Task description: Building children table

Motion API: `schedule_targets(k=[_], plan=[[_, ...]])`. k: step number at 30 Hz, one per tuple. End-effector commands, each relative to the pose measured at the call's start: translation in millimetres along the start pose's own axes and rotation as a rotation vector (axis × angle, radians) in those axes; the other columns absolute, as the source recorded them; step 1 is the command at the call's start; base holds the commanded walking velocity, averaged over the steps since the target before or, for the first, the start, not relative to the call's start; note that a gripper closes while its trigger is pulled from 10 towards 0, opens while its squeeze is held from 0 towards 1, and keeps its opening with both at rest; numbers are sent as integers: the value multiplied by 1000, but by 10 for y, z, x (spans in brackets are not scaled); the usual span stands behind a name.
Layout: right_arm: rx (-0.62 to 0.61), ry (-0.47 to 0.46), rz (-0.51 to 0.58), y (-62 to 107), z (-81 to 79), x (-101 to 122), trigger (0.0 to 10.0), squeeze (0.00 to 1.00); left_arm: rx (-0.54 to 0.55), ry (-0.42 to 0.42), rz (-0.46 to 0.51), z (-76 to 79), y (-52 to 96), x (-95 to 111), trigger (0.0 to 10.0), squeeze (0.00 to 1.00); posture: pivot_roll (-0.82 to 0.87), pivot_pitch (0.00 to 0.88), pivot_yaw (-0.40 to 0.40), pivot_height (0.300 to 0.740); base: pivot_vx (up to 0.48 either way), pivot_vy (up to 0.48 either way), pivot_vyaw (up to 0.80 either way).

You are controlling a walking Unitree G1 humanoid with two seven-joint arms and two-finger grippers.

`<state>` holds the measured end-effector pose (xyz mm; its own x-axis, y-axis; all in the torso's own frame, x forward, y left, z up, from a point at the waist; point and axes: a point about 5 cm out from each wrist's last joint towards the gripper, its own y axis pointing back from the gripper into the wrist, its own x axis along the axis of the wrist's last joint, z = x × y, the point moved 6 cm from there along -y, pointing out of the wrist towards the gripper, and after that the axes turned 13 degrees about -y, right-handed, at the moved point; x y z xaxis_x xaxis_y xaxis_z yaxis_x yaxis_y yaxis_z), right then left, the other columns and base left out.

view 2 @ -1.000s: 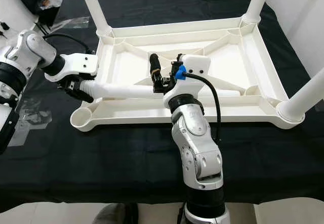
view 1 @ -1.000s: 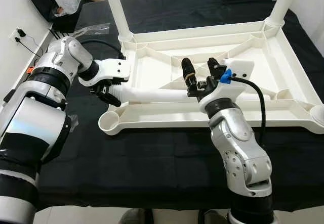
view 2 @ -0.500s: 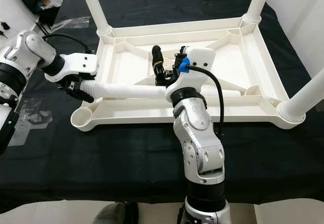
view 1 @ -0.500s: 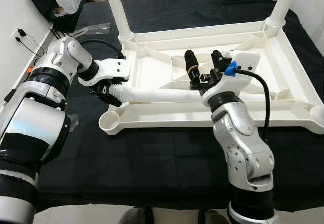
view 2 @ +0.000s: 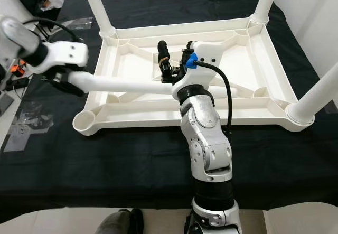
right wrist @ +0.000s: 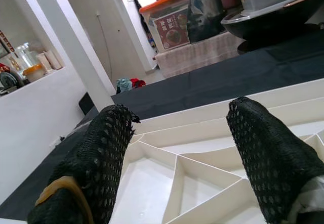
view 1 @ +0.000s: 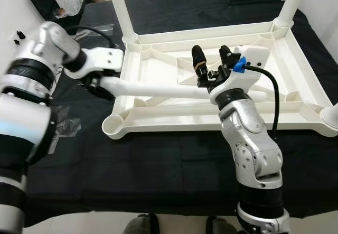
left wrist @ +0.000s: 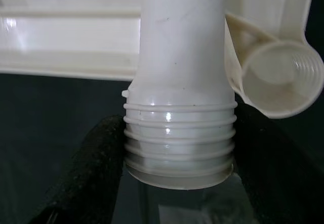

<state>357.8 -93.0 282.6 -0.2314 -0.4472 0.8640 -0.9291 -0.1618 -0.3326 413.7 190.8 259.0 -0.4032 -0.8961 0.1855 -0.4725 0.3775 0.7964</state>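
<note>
**Now, a leg held over the upturned tabletop**

Here the white tabletop (view 1: 296, 65) lies upside down on a black cloth (view 1: 158, 160), with legs standing at its far corners. The left pincer (view 1: 100, 83) is clamped on the threaded end of a loose leg (view 1: 158, 89), which slants across the tabletop's ribs. In the left wrist view the black fingers (left wrist: 93, 168) press the threads from both sides, next to the empty corner socket (left wrist: 281, 77). The right pincer (view 1: 210, 65) hovers wide open above the leg's other end, gripping nothing
</note>
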Motion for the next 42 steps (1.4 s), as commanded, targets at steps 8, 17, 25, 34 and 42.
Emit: schedule_targets(k=[8, 17, 25, 34, 42], plan=[[13, -12, 31, -70, -14, 65, 10000, 0, 151, -2, 37, -95, 238, -96, 2078, 0, 126, 155, 81, 740, 0, 0, 0], [18, -11, 28, -75, -4, 45, 10000, 0, 393, -18, 102, -257, 258, -61, 10000, 0, 116, 155, 60, 740, 0, 0, 0], [35, -48, 17, -92, -29, 30, 10000, 0, 633, 24, 141, -349, 240, -81, 10000, 0, 101, 156, 38, 740, 0, 0, 0], [27, -67, -32, -97, 50, -125, 10000, 0, 951, 115, 138, -245, 105, -169, 10000, 0, 90, 155, 12, 740, 0, 0, 0], [65, -170, -88, -138, -9, -236, 10000, 0, 1160, 178, 149, 59, -17, -33, 10000, 0, 75, 154, -11, 740, 0, 0, 0]])
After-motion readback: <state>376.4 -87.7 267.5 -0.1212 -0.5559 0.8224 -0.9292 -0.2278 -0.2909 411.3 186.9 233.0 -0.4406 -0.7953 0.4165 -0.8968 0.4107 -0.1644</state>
